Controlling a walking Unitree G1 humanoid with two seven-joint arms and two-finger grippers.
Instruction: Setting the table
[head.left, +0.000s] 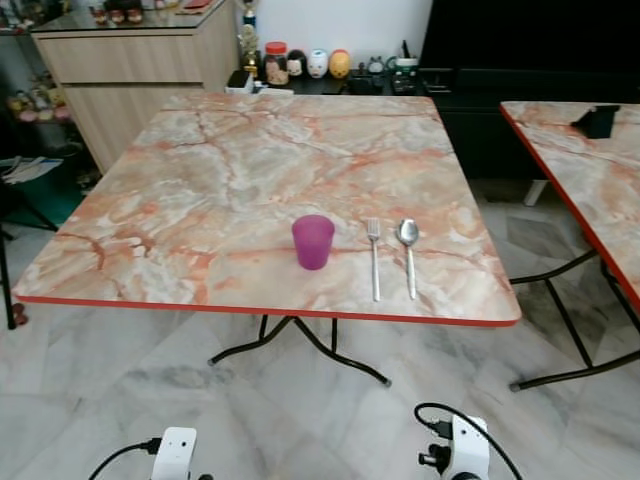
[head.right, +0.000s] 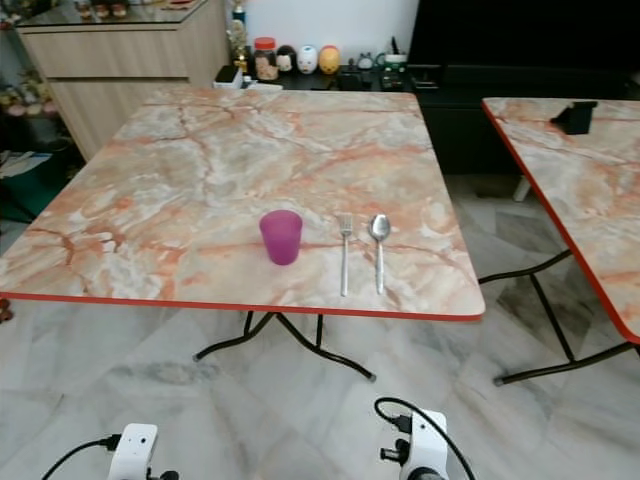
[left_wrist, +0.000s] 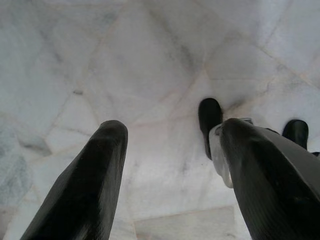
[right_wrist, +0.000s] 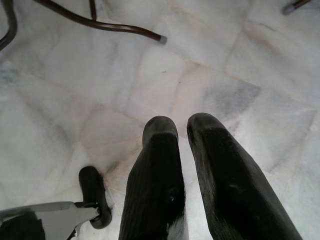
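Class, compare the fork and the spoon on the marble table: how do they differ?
The fork ends in tines; the spoon ends in a rounded bowl. The fork lies nearer the purple cup; the spoon lies nearer the table's right edge. Both are silver, lying flat, side by side, heads pointing away from the robot.

Two white wrist housings show low in the head views, the left one (head.left: 177, 452) boxy with a small dark round port, the right one (head.left: 467, 450) rounded with black knobs on its side. A black cable (head.left: 478, 425) loops over the right housing; another runs off the left. Each claw has two long, glossy black, round-tipped fingers (left_wrist: 95, 175).
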